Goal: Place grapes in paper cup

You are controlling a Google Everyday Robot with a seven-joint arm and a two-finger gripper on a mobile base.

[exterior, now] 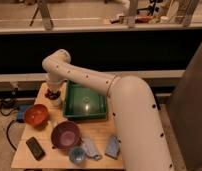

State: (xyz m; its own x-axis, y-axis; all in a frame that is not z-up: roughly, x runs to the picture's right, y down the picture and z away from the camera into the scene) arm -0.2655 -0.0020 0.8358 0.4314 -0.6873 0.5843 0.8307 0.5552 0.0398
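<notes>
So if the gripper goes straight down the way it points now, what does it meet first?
Most likely the grapes: the gripper hangs at the table's far left corner, pointing down, right over that dark bunch. Something white, probably the paper cup, sits just below. Depth is unclear.

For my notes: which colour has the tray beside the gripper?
Green; the tray shows in the camera view, right of the gripper.

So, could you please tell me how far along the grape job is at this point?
Mid-delivery, it seems. The end effector hangs at the table's far left corner with the dark grapes at its tip, directly above the white paper cup. Left: getting the grapes into the cup and pulling the arm away.
</notes>
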